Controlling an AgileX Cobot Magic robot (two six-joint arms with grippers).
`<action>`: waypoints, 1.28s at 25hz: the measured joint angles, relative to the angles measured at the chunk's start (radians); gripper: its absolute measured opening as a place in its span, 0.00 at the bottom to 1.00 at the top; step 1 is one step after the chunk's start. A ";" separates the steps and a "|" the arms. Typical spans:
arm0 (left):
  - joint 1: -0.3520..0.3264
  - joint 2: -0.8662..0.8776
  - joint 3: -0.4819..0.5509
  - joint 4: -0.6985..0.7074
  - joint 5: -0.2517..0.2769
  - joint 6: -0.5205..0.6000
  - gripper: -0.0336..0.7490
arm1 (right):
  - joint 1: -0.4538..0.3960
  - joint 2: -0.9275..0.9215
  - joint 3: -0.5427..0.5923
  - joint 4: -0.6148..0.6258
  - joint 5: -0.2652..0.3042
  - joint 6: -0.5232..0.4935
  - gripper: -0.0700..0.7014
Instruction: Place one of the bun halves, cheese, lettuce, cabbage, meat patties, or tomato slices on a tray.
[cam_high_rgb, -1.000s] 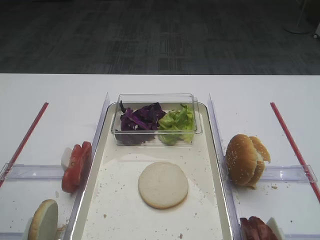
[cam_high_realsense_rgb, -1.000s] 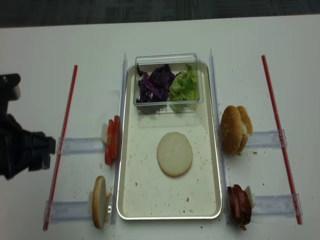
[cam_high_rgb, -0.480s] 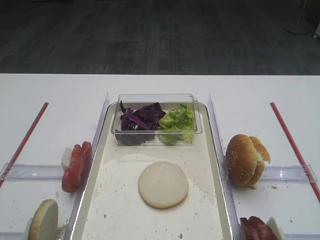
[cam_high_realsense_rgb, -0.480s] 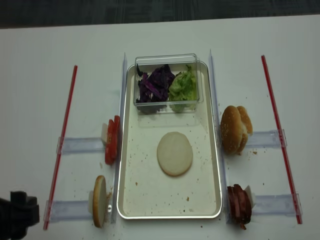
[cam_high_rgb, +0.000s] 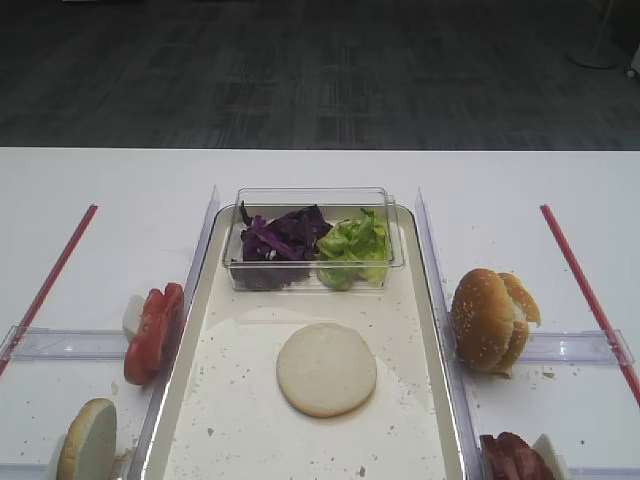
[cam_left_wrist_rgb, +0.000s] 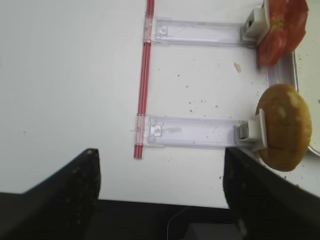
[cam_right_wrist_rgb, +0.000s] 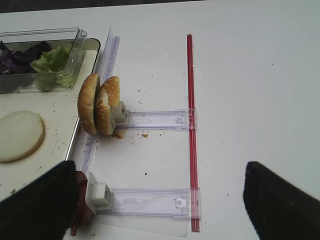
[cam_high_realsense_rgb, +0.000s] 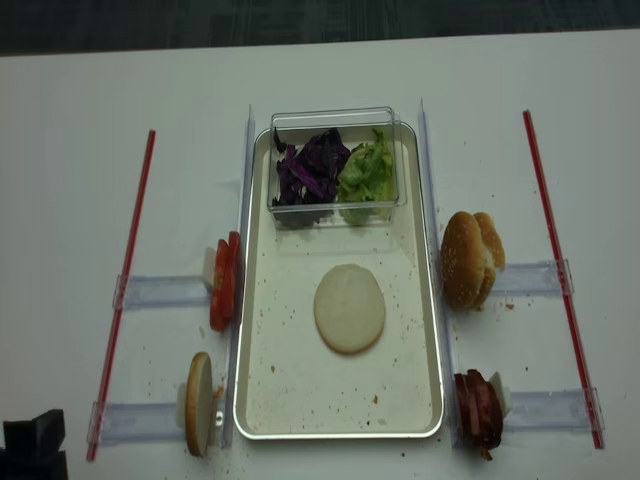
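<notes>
One plain bun half (cam_high_realsense_rgb: 349, 307) lies flat in the middle of the cream tray (cam_high_realsense_rgb: 260, 400). Another bun half (cam_high_realsense_rgb: 199, 403) stands on edge left of the tray, below the tomato slices (cam_high_realsense_rgb: 223, 280). Cabbage (cam_high_realsense_rgb: 310, 168) and lettuce (cam_high_realsense_rgb: 367, 172) fill a clear tub at the tray's far end. Meat patties (cam_high_realsense_rgb: 478, 410) stand right of the tray. Cheese is out of view. My left gripper (cam_left_wrist_rgb: 162, 200) is open and empty at the table's near edge, left of the standing bun half (cam_left_wrist_rgb: 283, 126). My right gripper (cam_right_wrist_rgb: 160, 200) is open and empty short of the patties' clear rail.
Sesame-seeded domed buns (cam_high_realsense_rgb: 470, 258) stand on a clear rail right of the tray. Red strips (cam_high_realsense_rgb: 125, 290) (cam_high_realsense_rgb: 560, 270) run along both sides. Clear plastic guides (cam_high_realsense_rgb: 160, 292) hold the upright food. Crumbs speckle the tray and table.
In the realsense view the left arm has drawn back from the left middle of the table to the near left corner. The food has not moved.
</notes>
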 joint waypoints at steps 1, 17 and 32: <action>0.000 -0.016 0.000 0.000 0.002 0.002 0.65 | 0.000 0.000 0.000 0.000 0.000 0.000 0.97; 0.001 -0.314 0.002 -0.023 0.015 0.081 0.79 | 0.000 0.000 0.000 0.000 0.000 0.000 0.97; 0.001 -0.318 0.002 -0.023 0.016 0.081 0.83 | 0.000 0.000 0.000 0.000 0.002 0.000 0.97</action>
